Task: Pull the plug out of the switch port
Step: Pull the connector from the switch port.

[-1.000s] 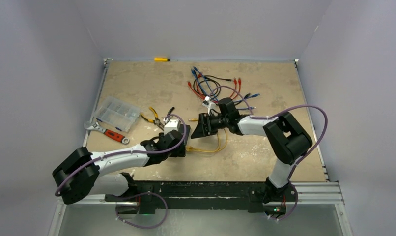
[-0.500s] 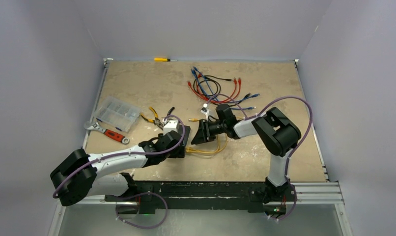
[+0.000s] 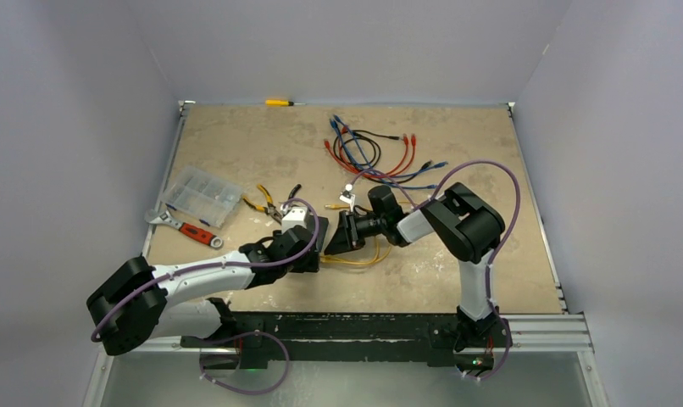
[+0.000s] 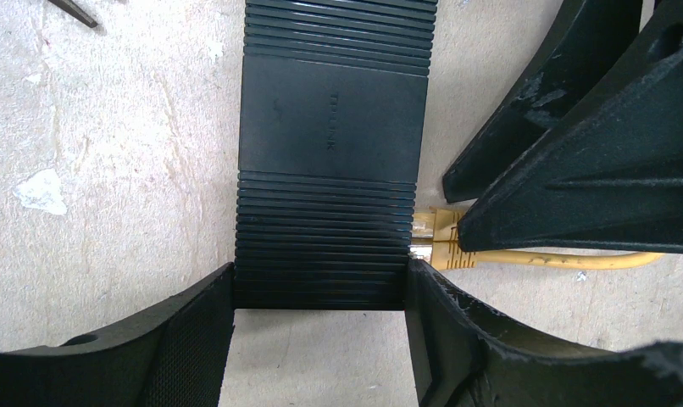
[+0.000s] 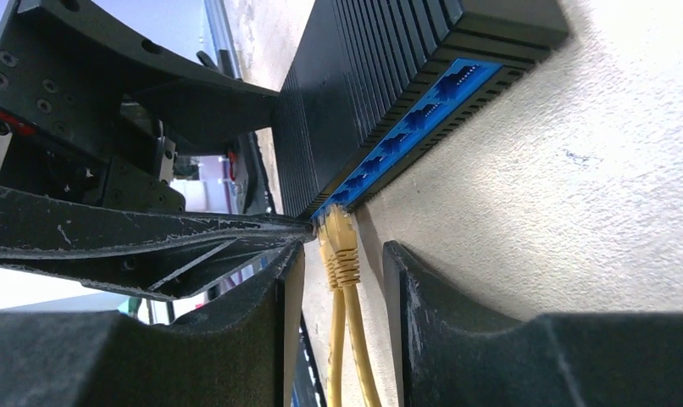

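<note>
The switch is a flat black ribbed box lying on the table, with a row of blue ports along one long face. My left gripper is shut on the switch, a finger pressed to each side of its near end. Two yellow plugs sit side by side in the end ports, and their yellow cable loops off over the table. My right gripper straddles the plugs just behind the ports. It is open, with a narrow gap on each side of them.
A tangle of coloured patch cables lies behind the right arm. A clear compartment box, a red-handled wrench and pliers lie at the left. A yellow screwdriver rests at the back edge.
My right gripper has moved down and to the front, beside the switch's port face, and its jaws have narrowed round the yellow plugs. The left arm and the switch have stayed put.
</note>
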Tool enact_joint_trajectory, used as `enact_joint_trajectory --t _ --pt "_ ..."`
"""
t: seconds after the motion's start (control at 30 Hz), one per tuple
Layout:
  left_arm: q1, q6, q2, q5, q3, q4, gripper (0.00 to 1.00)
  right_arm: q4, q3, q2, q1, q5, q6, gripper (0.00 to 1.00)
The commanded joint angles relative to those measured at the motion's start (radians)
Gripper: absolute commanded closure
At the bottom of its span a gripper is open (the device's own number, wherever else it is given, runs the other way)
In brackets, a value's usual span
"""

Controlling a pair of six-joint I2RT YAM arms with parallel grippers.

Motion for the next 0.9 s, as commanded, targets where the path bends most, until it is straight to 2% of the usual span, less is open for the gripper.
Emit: enact_joint_trajectory --t 0.0,0.27,0.57,0.87 --pt "-0.007 0.003 0.001 0.022 -0.014 -0.045 1.0 0.086 -0.023 0.03 0.007 -0.02 0.043 0.58" --pt "-0.007 0.004 0.007 0.025 -0.013 -0.04 1.0 0.139 -0.018 0.061 0.023 -0.019 0.079 0.55" --pt "-0.007 0.01 0.011 0.027 -0.013 -0.039 1.0 0.157 -0.003 0.092 0.033 -0.013 0.091 0.63" --pt "-0.008 0.01 0.015 0.035 -0.015 -0.033 1.0 0.18 0.022 0.12 0.035 -0.011 0.11 0.61"
